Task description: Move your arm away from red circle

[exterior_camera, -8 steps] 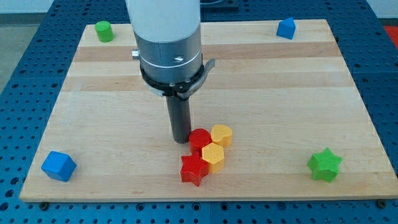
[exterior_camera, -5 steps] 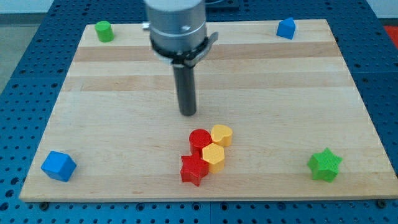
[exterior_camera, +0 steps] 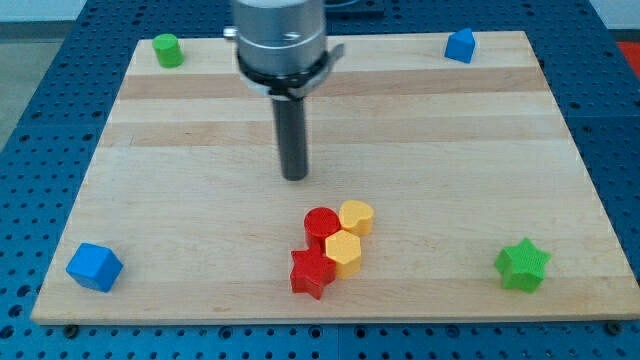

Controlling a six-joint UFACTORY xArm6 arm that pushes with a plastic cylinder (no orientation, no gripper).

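Tip (exterior_camera: pixel 295 177) above red circle (exterior_camera: pixel 321 222), apart

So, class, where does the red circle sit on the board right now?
The red circle lies low in the view's centre, touching the yellow heart on its right and the yellow hexagon below; my tip stands clear above it.

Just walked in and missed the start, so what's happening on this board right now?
My tip stands on the wooden board, clear of the red circle, toward the view's top from it. That circle sits untouched in a tight cluster with a red star and two yellow blocks. Nothing is being pushed.
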